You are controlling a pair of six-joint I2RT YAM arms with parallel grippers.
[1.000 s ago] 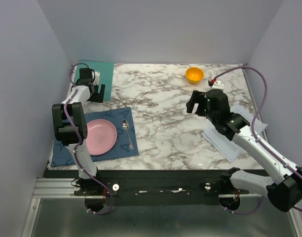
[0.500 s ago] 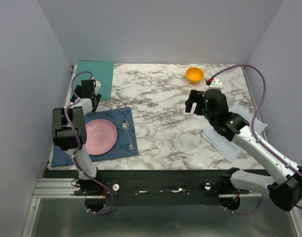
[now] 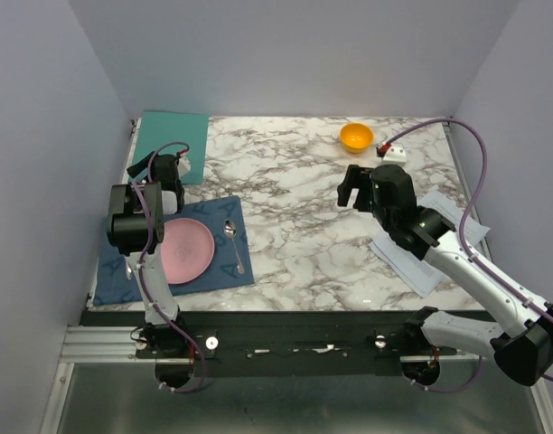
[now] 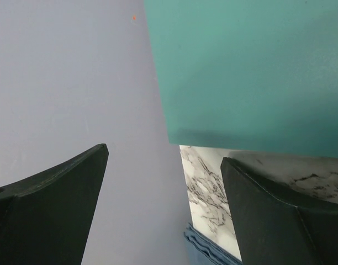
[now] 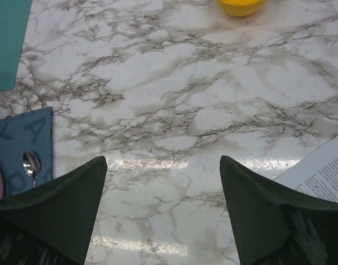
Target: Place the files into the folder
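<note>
Presently: files at counter's right edge, beneath the right arm, behind the wide, empty right fingers; folder at far-left corner, just beyond left fingers, likewise wide.

files, table's right edge: middle hidden under right arm, print too small to read | folder, far left corner: near edge covered by left arm | plate: left rim behind that arm | bowl: cut by right wrist view's top edge, only its near rim shows
</note>
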